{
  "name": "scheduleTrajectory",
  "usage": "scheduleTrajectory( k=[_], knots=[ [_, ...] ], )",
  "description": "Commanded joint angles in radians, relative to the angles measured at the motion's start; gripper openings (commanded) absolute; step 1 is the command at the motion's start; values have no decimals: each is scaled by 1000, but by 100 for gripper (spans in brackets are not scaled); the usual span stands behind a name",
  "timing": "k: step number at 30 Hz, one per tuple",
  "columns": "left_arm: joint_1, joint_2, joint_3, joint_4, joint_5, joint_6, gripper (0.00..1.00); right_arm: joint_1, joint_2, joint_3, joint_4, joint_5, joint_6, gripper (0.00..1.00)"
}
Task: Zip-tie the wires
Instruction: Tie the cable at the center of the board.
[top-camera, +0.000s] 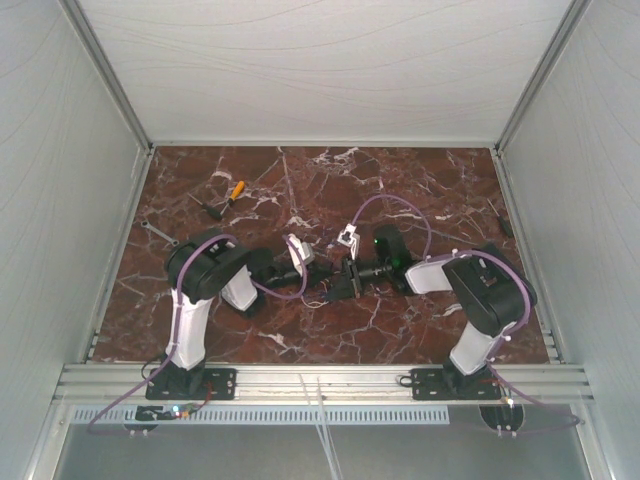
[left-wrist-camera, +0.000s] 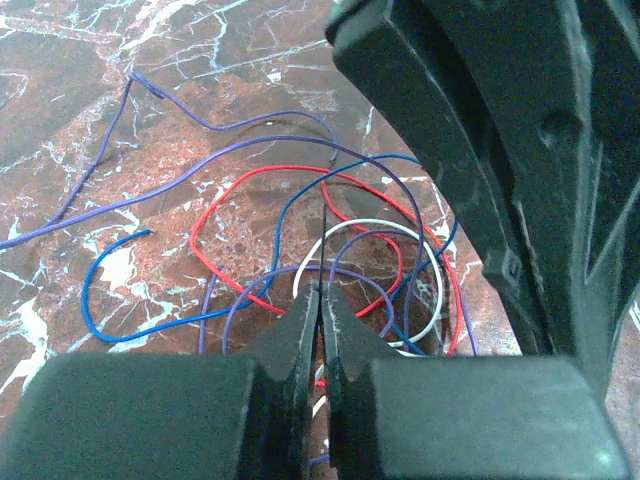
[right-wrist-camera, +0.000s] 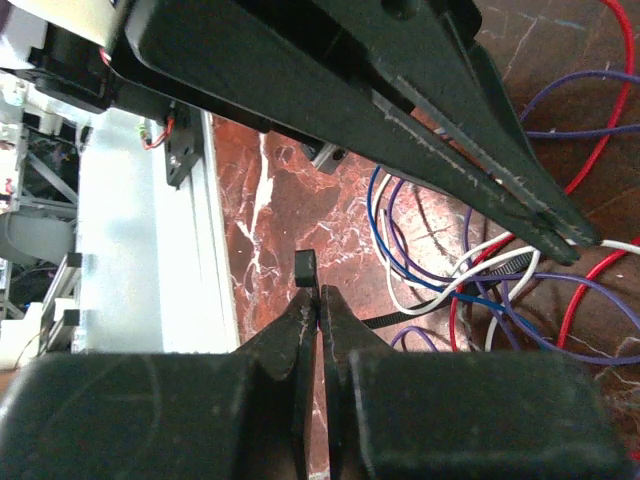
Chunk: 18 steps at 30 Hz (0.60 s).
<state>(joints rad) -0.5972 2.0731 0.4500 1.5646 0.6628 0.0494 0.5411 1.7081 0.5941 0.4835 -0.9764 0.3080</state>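
Wires (left-wrist-camera: 345, 228) in four colours, red, blue, purple and white, lay in loose loops on the marble table (top-camera: 380, 335) near its centre, at 12 o'clock from the left gripper (left-wrist-camera: 322, 295). Its two fingers were pressed together on a thin black strip, the tail of the one zip tie (right-wrist-camera: 305, 268). The right gripper (right-wrist-camera: 318, 300) pinched that tie's head, fingers closed. One orange-handled tool (top-camera: 236, 190) lay at 10 o'clock from the tangle, well apart.

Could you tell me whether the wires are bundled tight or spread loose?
Spread loose: the wires lie in wide, separate loops on the table.
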Motion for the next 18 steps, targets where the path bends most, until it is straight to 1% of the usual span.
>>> scheduleTrajectory(
  k=[1,8,11,13,18],
  knots=[
    [-10,12,-2,96,17,61,0,-42,1,32,-54,-125,-15,0],
    [-10,16,-4,134,37,60,0,-76,24,69,-87,-229,-8,0],
    [-10,45,-36,263,59,49,0,-100,47,52,50,-288,110,0],
    [-16,45,-34,267,65,62,0,-108,65,48,103,-314,174,0],
    [-21,42,-29,267,78,61,0,-107,98,59,149,-351,240,0]
  ],
)
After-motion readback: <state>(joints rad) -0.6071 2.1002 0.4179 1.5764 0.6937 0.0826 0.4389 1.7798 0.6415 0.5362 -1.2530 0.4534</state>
